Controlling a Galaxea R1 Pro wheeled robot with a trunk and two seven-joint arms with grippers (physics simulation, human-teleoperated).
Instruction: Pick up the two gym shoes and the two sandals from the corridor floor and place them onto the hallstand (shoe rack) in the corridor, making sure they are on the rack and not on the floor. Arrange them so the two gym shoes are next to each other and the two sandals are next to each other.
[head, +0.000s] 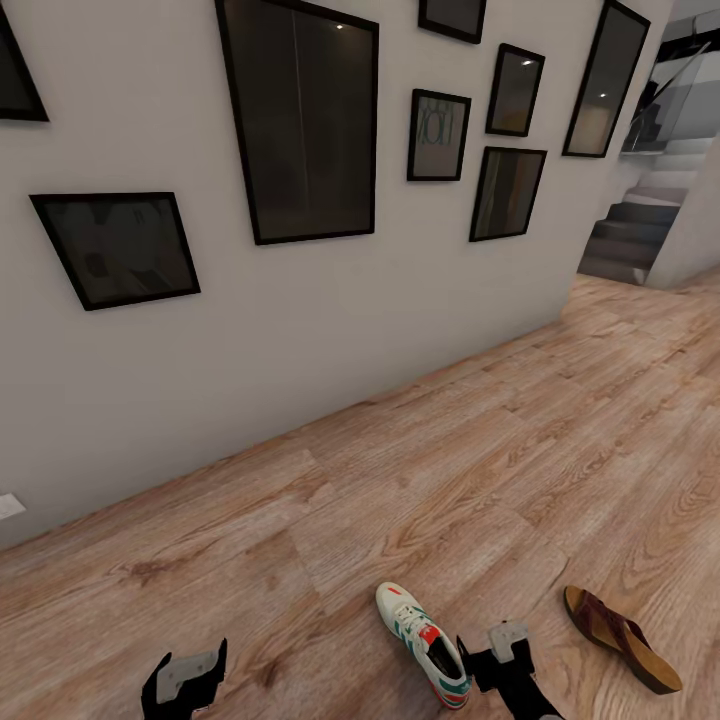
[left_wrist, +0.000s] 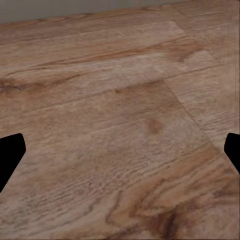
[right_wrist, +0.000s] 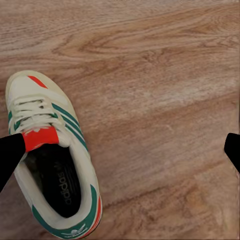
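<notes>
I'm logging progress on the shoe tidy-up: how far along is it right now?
Nothing looks done yet. One gym shoe and one sandal lie on the corridor floor. In hand: the right gripper hovers open beside the gym shoe, not gripping it; the left gripper is open over bare floor. Left: lifting both onto the rack and pairing them with their mates.

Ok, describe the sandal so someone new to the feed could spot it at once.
Follow the picture-hung wall down to the wood floor; near the head view's bottom right lies the sandal. It is flat and dark brown, unlike the off-white, green-striped gym shoe to its left.
</notes>
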